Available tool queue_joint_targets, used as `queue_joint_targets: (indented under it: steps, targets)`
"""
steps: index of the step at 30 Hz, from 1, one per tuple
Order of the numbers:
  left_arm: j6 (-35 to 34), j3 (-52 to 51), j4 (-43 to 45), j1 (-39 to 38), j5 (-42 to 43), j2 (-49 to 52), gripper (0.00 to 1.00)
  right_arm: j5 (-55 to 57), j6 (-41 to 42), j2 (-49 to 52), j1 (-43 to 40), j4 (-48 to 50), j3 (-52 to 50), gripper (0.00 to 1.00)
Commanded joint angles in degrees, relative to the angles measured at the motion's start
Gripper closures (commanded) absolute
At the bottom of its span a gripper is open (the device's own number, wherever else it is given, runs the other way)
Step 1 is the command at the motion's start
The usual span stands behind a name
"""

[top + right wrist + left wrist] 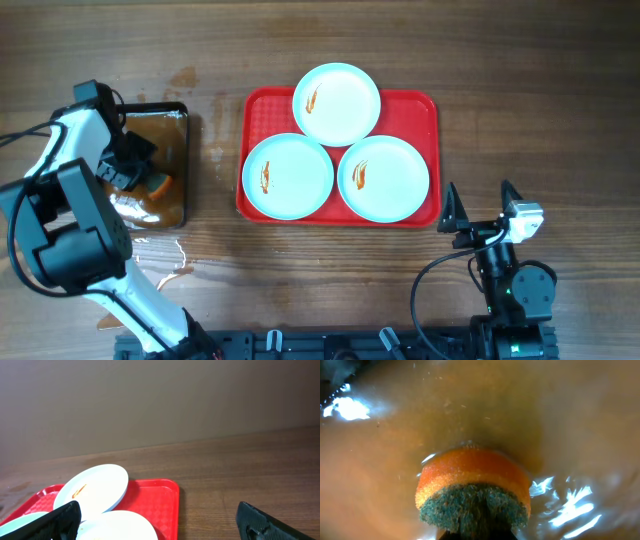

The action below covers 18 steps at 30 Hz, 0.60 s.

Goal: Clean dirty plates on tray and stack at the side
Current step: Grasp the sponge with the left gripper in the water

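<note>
Three white plates lie on the red tray [415, 110]: one at the back [337, 103], one front left [287, 176], one front right [385, 178]. Each has an orange-red smear. My left gripper [145, 180] is down in the pan of brown water [175, 125], shut on an orange sponge with a green scouring side [472, 492]. My right gripper [482, 208] is open and empty, near the table's front right, just off the tray's right front corner. The right wrist view shows the tray [160, 497] and the back plate [92, 489].
The black-rimmed pan of brown water stands at the left of the tray. Water is spilled on the wooden table [540, 110] in front of the pan [165, 265]. A small wet stain lies behind the pan [185, 78].
</note>
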Motion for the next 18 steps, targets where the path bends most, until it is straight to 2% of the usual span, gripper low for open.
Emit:
queue_joint_targets:
  steps: [1,5,7,10,12,14,18]
  targets:
    - [-0.02,1.53,0.79,0.15,-1.14,-5.05,0.87,0.76,-0.98,-0.31,-0.39,0.15,-0.07,0.0]
    - [-0.02,0.42,2.6,0.15,-1.31,-4.76,0.83,0.76,-0.96,-0.31,-0.39,0.15,-0.07,0.0]
    - [-0.04,-1.27,3.98,0.15,-2.08,-4.7,0.71,0.79,-0.98,-0.31,-0.39,0.15,-0.07,0.0]
    - [-0.04,-3.5,5.79,0.15,-4.0,-4.7,0.66,0.76,-0.98,-0.31,-0.39,0.15,-0.07,0.0]
    - [-0.02,-6.36,8.72,0.15,-5.2,-4.7,0.55,0.76,-0.98,-0.31,-0.39,0.15,-0.07,0.0]
    - [-0.02,-7.98,10.36,0.15,-5.2,-4.7,0.52,0.76,-0.96,-0.31,-0.39,0.15,-0.07,0.0]
    - [2.19,-8.59,12.15,0.15,-5.2,-4.72,0.36,0.76,-0.98,-0.31,-0.39,0.15,-0.07,0.0]
